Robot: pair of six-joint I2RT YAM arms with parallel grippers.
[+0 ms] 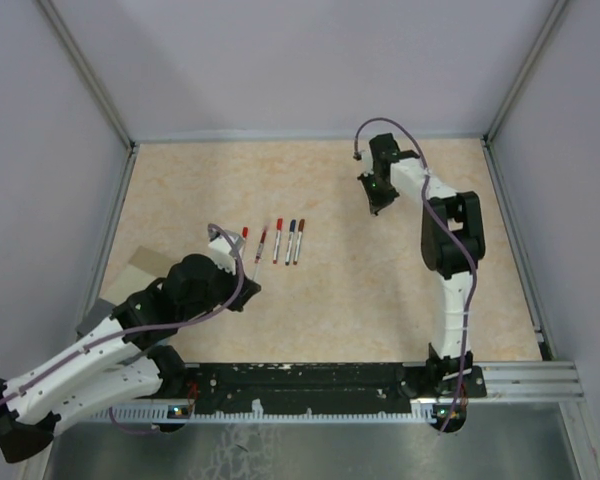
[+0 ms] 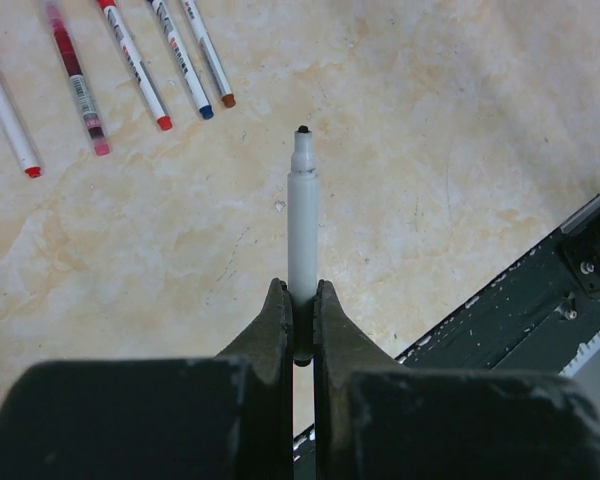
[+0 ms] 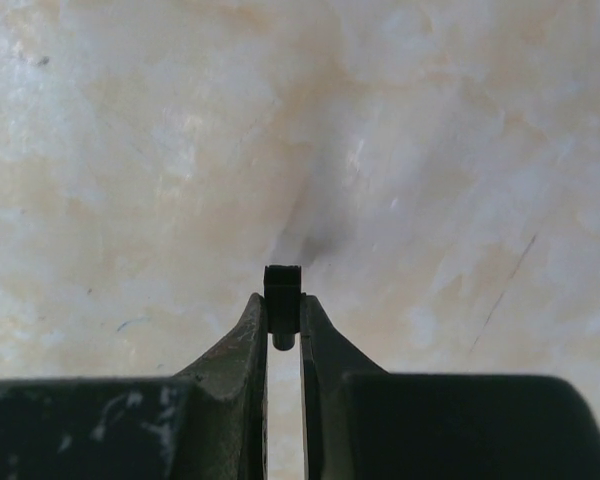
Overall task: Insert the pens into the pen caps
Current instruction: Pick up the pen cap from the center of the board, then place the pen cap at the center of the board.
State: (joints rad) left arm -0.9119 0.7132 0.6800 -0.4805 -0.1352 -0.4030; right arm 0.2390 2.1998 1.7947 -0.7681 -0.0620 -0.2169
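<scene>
Far left in the top view, well above the table [image 1: 330, 190]: left claw [image 2: 302, 318] clamped tight on a white-barrelled pen [image 2: 303, 215], gripping only the rear end of the barrel. Uncapped, with a small black tip pointing straight out ahead of the fingers [image 2: 270, 335], so most of the pen's length stands clear in front of the claw. Below and to the right in the wrist view, a black rail [image 2: 540, 290] along the near table edge. Next to the right in the top view, a row of five pens [image 1: 277, 241] lying flat on the table, side by side and roughly parallel, untouched by either claw. Seen from the left wrist, up and to the left of the held pen's tip, with ends in red, dark red, red, blue and a brownish red. Farther right and well apart, toward the far side of the table: right claw [image 3: 283, 322] closed to a narrow gap on a short black pen cap [image 3: 283, 283]. Pinched right at the fingertips, lower part between them, upper part poking out beyond. Held over bare marbled table, a soft shadow beneath it. Cap and held pen at opposite sides of the table, nowhere near touching.
</scene>
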